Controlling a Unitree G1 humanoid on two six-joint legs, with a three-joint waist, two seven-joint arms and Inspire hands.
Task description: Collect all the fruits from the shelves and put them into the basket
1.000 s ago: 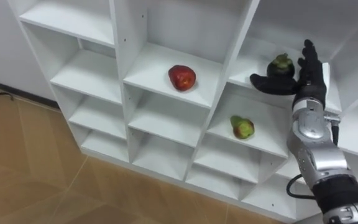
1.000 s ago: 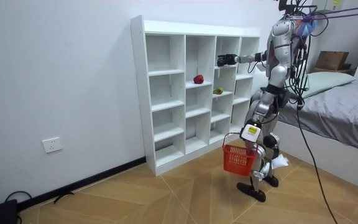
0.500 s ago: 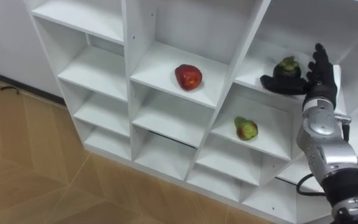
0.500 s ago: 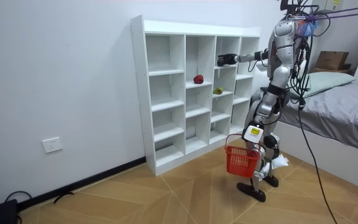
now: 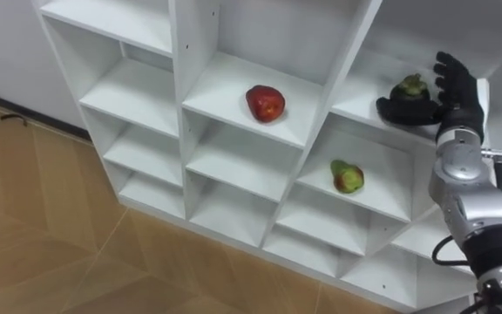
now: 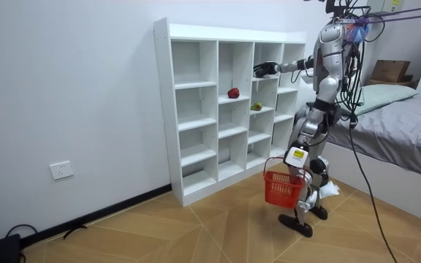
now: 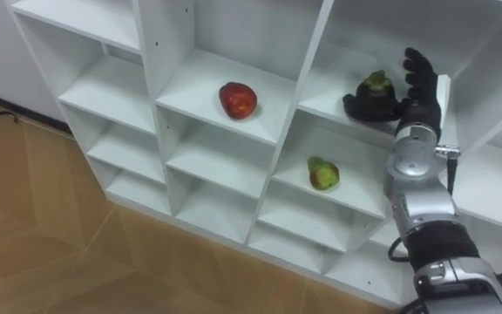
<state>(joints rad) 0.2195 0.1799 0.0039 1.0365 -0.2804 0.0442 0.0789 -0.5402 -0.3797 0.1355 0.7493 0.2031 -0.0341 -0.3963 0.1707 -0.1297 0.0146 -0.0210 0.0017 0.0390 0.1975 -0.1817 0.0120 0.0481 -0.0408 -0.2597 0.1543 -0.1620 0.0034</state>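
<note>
The right robot hand (image 5: 450, 96) is inside an upper closet cell with its fingers apart. Its thumb stretches along the shelf (image 5: 362, 85) just in front of the dark fruit (image 5: 410, 86) and the other fingers stand upright just to the right of it, cupping it but not clamped; whether they touch it I cannot tell. The fruit is small and round with a green cap. It looks light, firm-skinned and apt to roll, so the best hold is probably across its widest girth, thumb against fingers, squeezing gently and leaving the cap alone. Farther to the hand's left lies a red apple (image 5: 266, 103), and one cell down, below and left of the hand, a green-red pear (image 5: 348, 177). The eye views give the thumb and finger placement. The room view adds the left robot hand (image 6: 295, 156) low at the robot's side, carrying a red basket (image 6: 282, 187) by its handle, well below the reaching hand.
</note>
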